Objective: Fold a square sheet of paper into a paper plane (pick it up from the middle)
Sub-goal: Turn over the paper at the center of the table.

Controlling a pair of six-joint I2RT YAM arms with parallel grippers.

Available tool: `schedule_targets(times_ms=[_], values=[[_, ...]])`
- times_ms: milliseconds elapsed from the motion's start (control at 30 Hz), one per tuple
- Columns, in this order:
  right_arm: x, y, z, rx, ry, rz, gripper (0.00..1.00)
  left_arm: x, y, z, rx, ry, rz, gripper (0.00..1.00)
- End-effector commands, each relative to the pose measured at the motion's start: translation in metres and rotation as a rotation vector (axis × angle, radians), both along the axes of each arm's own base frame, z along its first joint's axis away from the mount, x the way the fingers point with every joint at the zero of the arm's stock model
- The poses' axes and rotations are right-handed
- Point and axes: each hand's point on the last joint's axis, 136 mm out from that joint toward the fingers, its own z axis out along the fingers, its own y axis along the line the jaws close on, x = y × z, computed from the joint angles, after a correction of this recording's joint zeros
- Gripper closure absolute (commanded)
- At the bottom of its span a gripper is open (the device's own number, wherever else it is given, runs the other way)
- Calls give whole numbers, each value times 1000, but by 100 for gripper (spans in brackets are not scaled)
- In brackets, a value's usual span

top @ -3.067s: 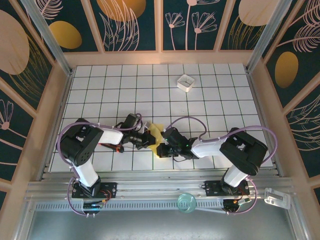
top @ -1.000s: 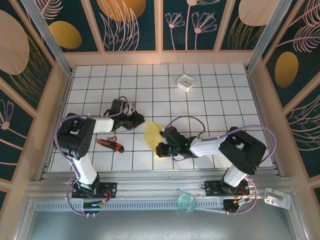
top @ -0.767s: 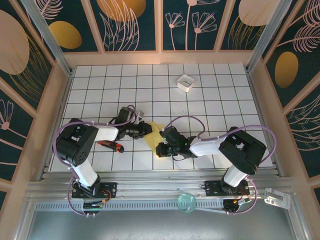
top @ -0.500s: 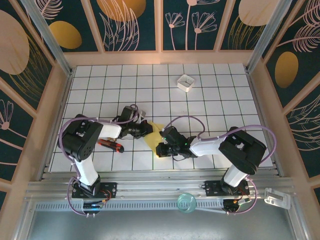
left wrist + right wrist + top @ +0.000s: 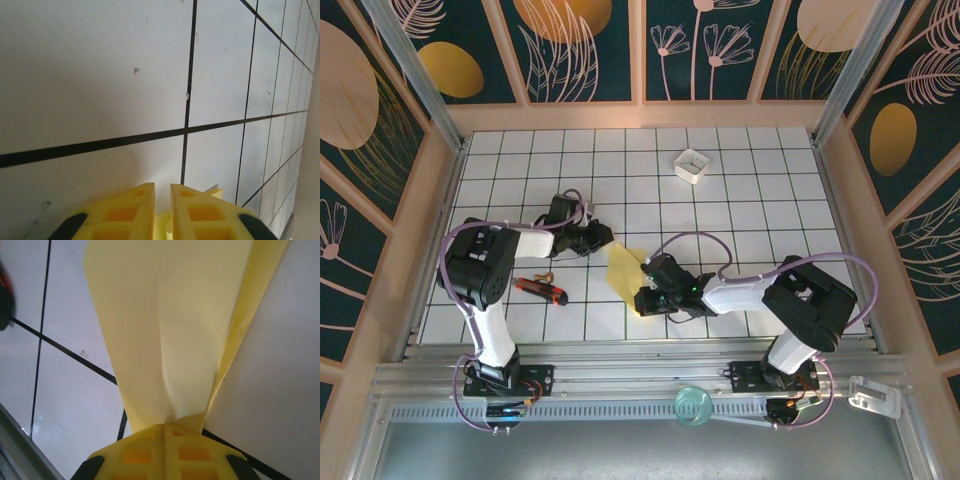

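Pinching shut on the narrow near end of the yellow paper plane (image 5: pixel 165 330), the right gripper (image 5: pixel 164 427) holds it low over the table (image 5: pixel 750 200); the left gripper (image 5: pixel 162 186), jaws a sliver apart, grips nothing. Light, floppy and easily creased, the plane is probably best gripped along its ridge. Its long axis widens away towards the far left.

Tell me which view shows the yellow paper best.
Right wrist: the paper is close up, its creases clear, pinched in the right tool. Top external shows it small between the arms; left wrist catches a pale sliver.
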Motion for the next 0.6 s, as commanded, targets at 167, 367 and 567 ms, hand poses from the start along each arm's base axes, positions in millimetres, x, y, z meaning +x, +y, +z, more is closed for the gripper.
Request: schedule_targets(times_ms=[167, 367, 567], values=[[6, -12, 33, 8, -53, 6, 91, -18, -1, 38, -58, -66, -11, 71], [33, -38, 52, 125, -86, -150, 77, -29, 3, 42, -70, -73, -7, 64], [40, -27, 46, 166, -62, -150, 67, -32, 3, 42, -79, -69, -7, 62]])
